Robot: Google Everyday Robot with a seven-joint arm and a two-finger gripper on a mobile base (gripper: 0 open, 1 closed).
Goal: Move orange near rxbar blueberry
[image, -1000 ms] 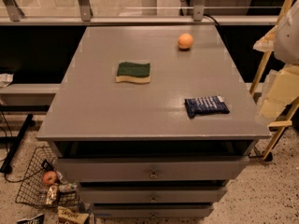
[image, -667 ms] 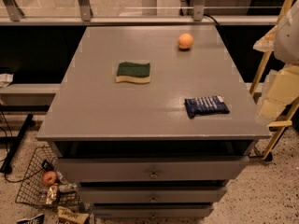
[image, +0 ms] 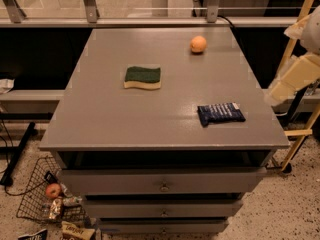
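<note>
The orange (image: 198,44) sits right of centre near the back of the grey tabletop (image: 150,119). The rxbar blueberry (image: 220,114), a dark navy wrapper with white lettering, lies flat near the front right corner, well apart from the orange. My gripper and cream-coloured arm links (image: 295,76) show at the right edge, beside the table and off its surface. My gripper is open. Nothing is held over the table.
A green and yellow sponge (image: 143,77) lies left of centre on the tabletop. Drawers (image: 164,186) front the cabinet below. A wire basket (image: 47,199) with a reddish apple (image: 52,190) and packets sits on the floor at the lower left. A rail runs behind the table.
The cream arm links at the right edge have shifted slightly up and to the left. The orange, the bar and the sponge have not moved.
</note>
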